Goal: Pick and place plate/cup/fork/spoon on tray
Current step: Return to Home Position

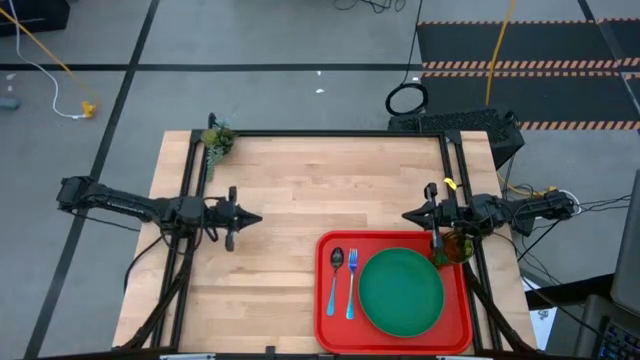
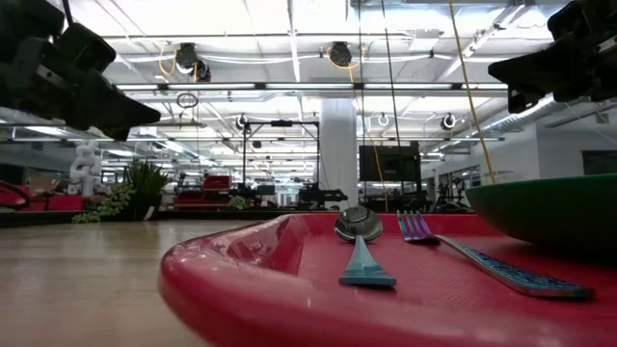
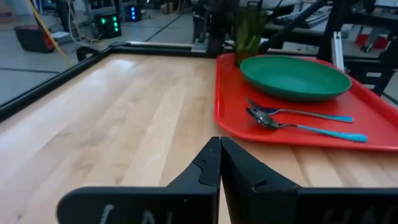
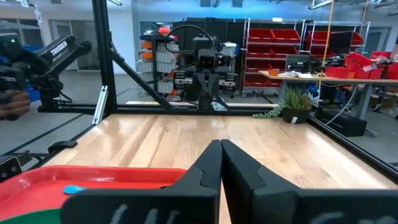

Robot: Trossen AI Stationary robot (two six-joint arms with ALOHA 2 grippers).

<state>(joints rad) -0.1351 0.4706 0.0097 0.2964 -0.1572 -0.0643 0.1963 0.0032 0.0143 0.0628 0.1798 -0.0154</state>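
The red tray [image 1: 330,335] lies at the table's near right. On it the dark-green plate [image 1: 401,292] lies flat, with the fork [image 1: 352,282] and the spoon [image 1: 335,275] side by side to its left, handles toward the near edge. The olive cup [image 1: 460,247] stands upright at the tray's far right corner, partly under my right arm; it also shows in the left wrist view [image 3: 249,31]. My left gripper [image 1: 255,218] is shut and empty above the bare wood left of the tray. My right gripper [image 1: 408,214] is shut and empty above the wood just beyond the tray's far edge.
A small potted plant [image 1: 217,140] stands at the table's far left corner. Black frame rails [image 1: 330,133] run along the table's far edge and sides. Bare wood [image 1: 320,190] lies between the two grippers.
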